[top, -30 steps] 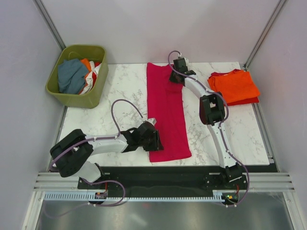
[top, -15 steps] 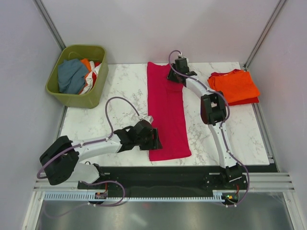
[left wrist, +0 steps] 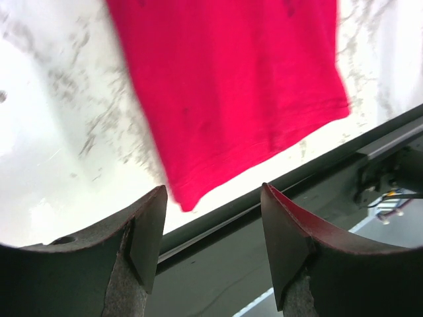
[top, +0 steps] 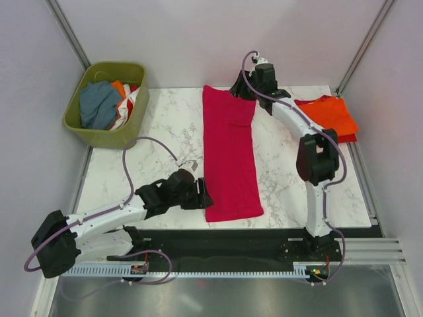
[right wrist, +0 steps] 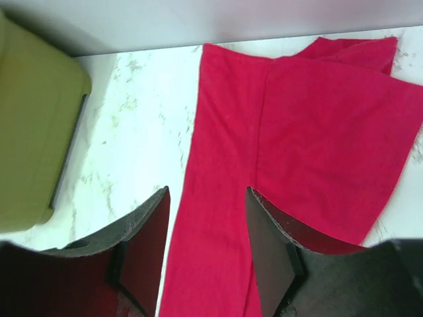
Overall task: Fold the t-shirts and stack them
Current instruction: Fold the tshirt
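A magenta-pink t-shirt (top: pixel 228 155) lies folded into a long strip down the middle of the marble table; it also shows in the left wrist view (left wrist: pixel 231 86) and the right wrist view (right wrist: pixel 297 152). My left gripper (top: pixel 201 196) is open and empty, just left of the strip's near corner. My right gripper (top: pixel 246 92) is open and empty above the strip's far right corner. An orange t-shirt (top: pixel 330 113) lies folded on a red one (top: pixel 349 138) at the far right, partly hidden by my right arm.
An olive-green basket (top: pixel 106 135) with grey, orange and white cloth stands at the far left; its side shows in the right wrist view (right wrist: pixel 33 132). The black base rail (top: pixel 231 238) runs along the table's near edge. Walls close in left, right and behind.
My left gripper has drawn back left off the strip's near corner. My right gripper has lifted off the far end and moved back. The shirt lies still.
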Controlling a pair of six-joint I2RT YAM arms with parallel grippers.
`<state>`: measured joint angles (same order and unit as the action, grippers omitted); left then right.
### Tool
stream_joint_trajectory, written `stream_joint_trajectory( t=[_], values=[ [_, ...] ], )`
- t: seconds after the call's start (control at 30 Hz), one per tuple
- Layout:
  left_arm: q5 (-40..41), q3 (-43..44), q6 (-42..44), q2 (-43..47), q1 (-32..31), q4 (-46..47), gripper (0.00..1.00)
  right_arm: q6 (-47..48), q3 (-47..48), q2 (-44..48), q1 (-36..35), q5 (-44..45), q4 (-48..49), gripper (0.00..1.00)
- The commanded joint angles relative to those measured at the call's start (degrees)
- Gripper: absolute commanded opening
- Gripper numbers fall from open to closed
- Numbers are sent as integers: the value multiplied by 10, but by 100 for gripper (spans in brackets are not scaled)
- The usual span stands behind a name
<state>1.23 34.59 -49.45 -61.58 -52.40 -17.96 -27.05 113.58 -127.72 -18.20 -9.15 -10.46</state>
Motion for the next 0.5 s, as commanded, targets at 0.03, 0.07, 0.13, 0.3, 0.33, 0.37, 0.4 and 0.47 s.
stream_joint_trajectory(
  t=[0.03,0.07,0.13,0.3,0.33,0.37,0.4,0.47],
  values=[
    [11,-52,-12,49,2,-12,66,24,-114,152,-1,-11,-11,55],
    [10,-59,-13,58,2,-9,66,24,-170,175,-3,4,-20,52],
    [7,-78,-19,80,2,-3,66,19,-269,250,-5,23,-43,52],
    [-1,-97,-21,82,2,18,65,-22,-511,416,-21,73,-51,49],
    [-7,-97,-21,77,2,27,64,-28,-547,466,-27,78,-51,49],
    [-10,-97,-21,64,1,32,64,-46,-615,489,-28,79,-53,49],
    [-22,-99,-21,59,0,37,63,-55,-645,531,-30,84,-57,49],
    [-31,-102,-22,50,1,52,61,-70,-721,569,-37,79,-62,47]
  ],
)
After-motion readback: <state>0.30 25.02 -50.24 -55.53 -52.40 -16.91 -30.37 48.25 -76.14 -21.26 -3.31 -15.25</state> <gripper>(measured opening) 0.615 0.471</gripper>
